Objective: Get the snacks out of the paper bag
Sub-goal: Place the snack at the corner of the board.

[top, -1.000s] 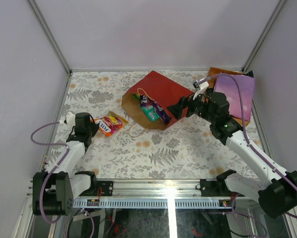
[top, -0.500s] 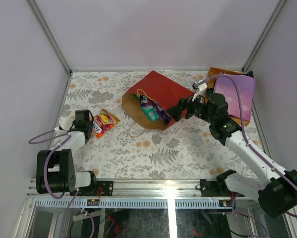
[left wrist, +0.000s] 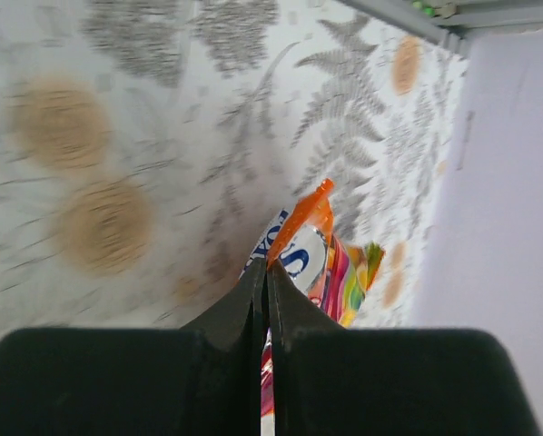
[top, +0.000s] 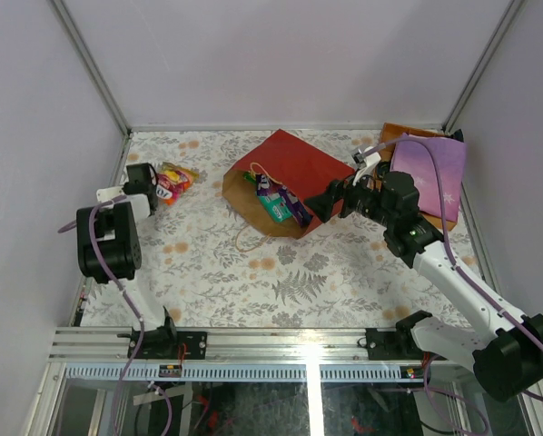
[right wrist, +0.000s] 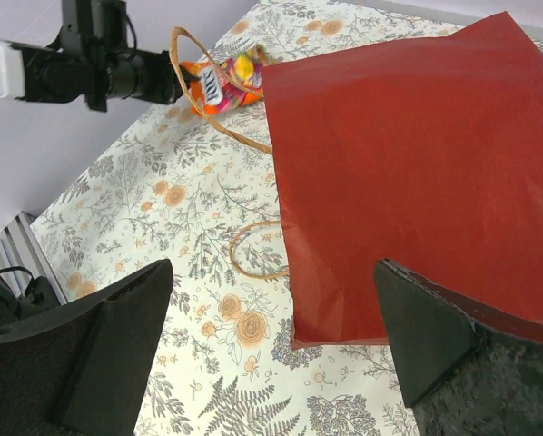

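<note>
The paper bag (top: 294, 168) lies on its side mid-table, red outside, brown mouth facing the near left, with teal and purple packets (top: 281, 202) in the mouth. It fills the right half of the right wrist view (right wrist: 417, 173). My left gripper (top: 153, 186) is at the far left, shut on an orange FOX'S candy packet (top: 173, 179), which also shows in the left wrist view (left wrist: 321, 259) and the right wrist view (right wrist: 224, 84). My right gripper (top: 329, 202) is open and empty beside the bag's right edge.
A lilac snowflake bag (top: 430, 177) lies on a brown board at the back right. One of the bag's loop handles (right wrist: 253, 250) rests on the floral tablecloth (top: 281, 272); the other stands up over the mouth. Grey walls close in on three sides.
My left arm swung the FOX'S packet from the mid-left of the table back to the far left, near the wall. The right gripper barely moved.
</note>
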Controlling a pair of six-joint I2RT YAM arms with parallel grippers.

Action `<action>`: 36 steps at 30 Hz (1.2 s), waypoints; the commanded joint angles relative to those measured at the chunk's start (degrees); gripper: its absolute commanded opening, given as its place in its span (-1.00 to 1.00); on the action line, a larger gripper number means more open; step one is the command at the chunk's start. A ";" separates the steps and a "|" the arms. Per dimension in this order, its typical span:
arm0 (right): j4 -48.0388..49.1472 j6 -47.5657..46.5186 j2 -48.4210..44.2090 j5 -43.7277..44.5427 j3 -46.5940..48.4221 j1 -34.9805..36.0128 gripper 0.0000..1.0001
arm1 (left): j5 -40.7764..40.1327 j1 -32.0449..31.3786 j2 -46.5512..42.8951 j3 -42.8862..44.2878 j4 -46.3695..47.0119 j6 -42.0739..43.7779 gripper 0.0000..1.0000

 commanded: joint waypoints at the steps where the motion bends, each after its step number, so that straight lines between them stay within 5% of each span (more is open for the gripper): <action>1: 2.10 0.04 -0.98 -1.90 0.61 0.20 0.99 | -3.42 1.39 8.48 8.33 4.17 -6.43 -1.00; 7: 1.04 -0.52 -1.20 -1.67 0.84 0.21 0.99 | -5.21 2.40 17.32 17.53 2.44 -11.99 -0.98; 9: 1.04 -0.53 -0.97 -1.89 0.94 0.28 0.99 | -5.40 2.56 20.26 20.71 2.57 -11.74 -0.83; 12: 1.03 -0.36 -0.51 -2.30 1.17 0.21 0.99 | -2.59 3.13 23.63 25.30 2.45 -10.91 -0.21; 14: 0.89 -0.40 -0.44 -2.54 1.29 0.17 0.99 | -0.19 3.64 23.84 24.63 7.57 -9.96 0.54; 17: 0.81 -0.29 -0.62 -2.55 1.19 0.25 0.99 | 1.23 3.65 19.91 20.14 7.68 -11.78 0.99; 21: 0.96 -0.12 -0.67 -2.76 0.92 0.22 0.99 | 2.23 3.67 9.49 12.09 4.96 -8.75 0.99; 26: 1.99 1.06 0.67 -4.15 0.76 0.22 0.99 | 8.13 3.07 -4.77 -0.04 13.69 9.17 1.00; 36: 4.67 4.13 3.84 -6.93 0.54 0.28 0.99 | 22.08 -2.41 -18.04 -1.54 -2.39 30.74 0.99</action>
